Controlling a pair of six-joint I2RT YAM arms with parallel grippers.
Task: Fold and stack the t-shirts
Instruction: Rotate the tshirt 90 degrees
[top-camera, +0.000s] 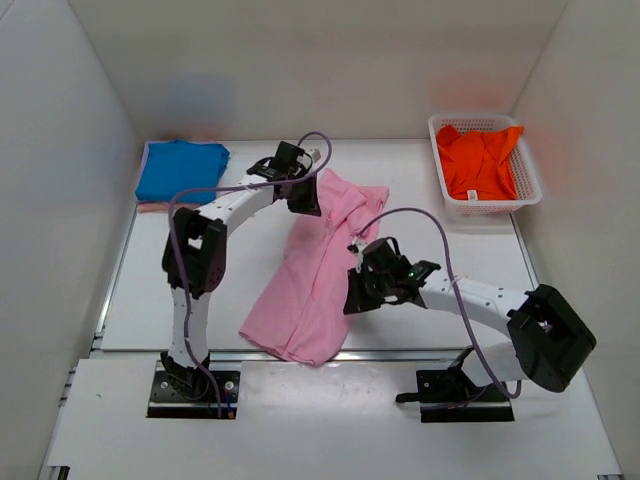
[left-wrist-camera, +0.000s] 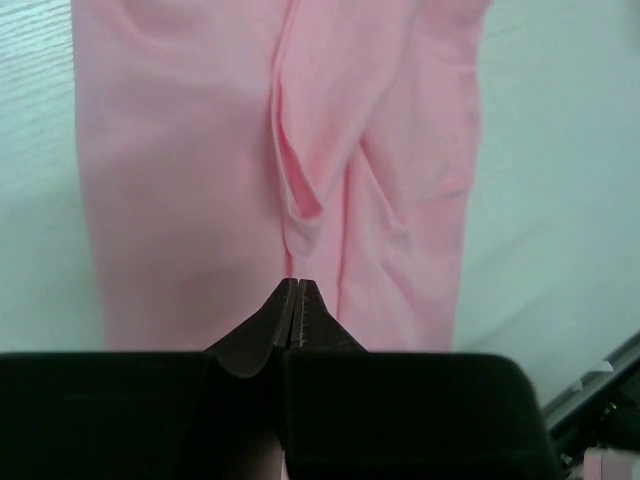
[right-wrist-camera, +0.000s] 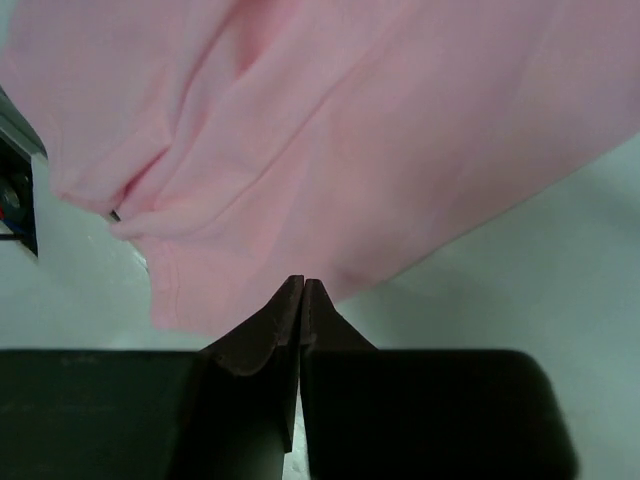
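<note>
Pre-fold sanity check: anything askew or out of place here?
Pink shirt lies diagonal and rumpled across the table, near end at its front edge. Orange shirt sits crumpled in the basket, one corner over its rim.

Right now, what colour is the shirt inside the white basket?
Orange. The shirt in the basket shows best in the top view.

White left arm (top-camera: 185, 320) and right arm (top-camera: 475, 300), black joints (top-camera: 200, 250), lilac cables (top-camera: 430, 215), black base plates (top-camera: 195, 393).
</note>
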